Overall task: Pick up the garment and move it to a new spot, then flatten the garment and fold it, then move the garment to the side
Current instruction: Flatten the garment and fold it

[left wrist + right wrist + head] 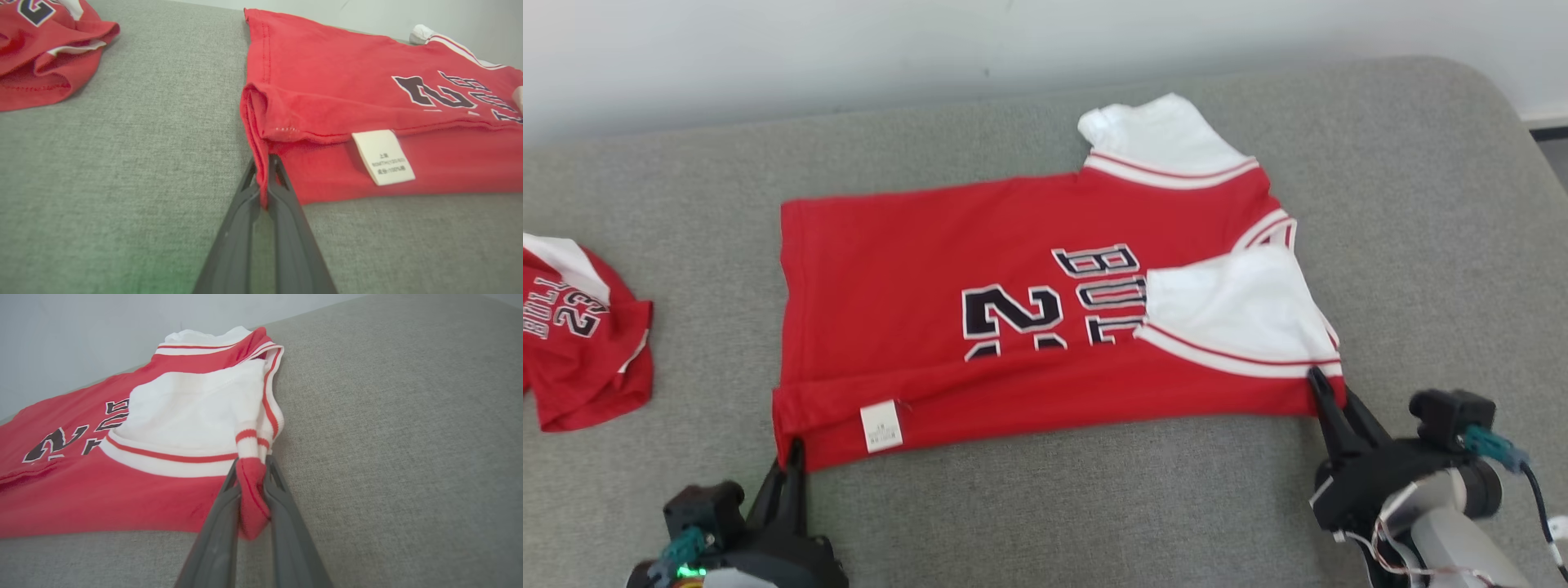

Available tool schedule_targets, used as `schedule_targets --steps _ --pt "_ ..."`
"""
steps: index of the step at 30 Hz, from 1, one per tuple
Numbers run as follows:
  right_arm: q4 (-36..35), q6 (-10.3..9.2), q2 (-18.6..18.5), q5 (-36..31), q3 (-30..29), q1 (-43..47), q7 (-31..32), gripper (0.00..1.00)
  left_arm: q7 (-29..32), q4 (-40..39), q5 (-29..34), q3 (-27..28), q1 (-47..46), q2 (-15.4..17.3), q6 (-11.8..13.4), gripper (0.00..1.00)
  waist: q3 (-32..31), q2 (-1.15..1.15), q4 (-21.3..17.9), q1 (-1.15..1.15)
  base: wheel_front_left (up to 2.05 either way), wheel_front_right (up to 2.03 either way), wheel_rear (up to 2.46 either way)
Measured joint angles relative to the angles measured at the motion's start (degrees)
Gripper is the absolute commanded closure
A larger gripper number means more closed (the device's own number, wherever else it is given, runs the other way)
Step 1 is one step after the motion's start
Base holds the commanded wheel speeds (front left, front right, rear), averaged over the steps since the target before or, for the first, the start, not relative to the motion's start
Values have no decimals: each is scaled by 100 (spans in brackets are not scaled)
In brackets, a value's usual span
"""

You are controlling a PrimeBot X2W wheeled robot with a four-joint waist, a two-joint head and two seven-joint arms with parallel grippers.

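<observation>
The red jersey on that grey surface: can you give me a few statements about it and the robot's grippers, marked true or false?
1. The left gripper is shut on the jersey at its hem corner. True.
2. The right gripper hangs open above the jersey. False: it is shut on the jersey's corner, just below the white sleeve.
3. A white label shows on the jersey near the left gripper. True.
4. The jersey is the one garment on the grey surface. False: a second red garment lies crumpled to its left, apart from it.
</observation>
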Motion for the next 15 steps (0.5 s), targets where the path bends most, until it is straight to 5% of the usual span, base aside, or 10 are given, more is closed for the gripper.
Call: schedule_targets --steps 15 --pt "-1590 2 296 -172 -1026 1847 505 100 48 -1102 7 30 1237 -37 408 100 -342 0 250 0 0 0 0"
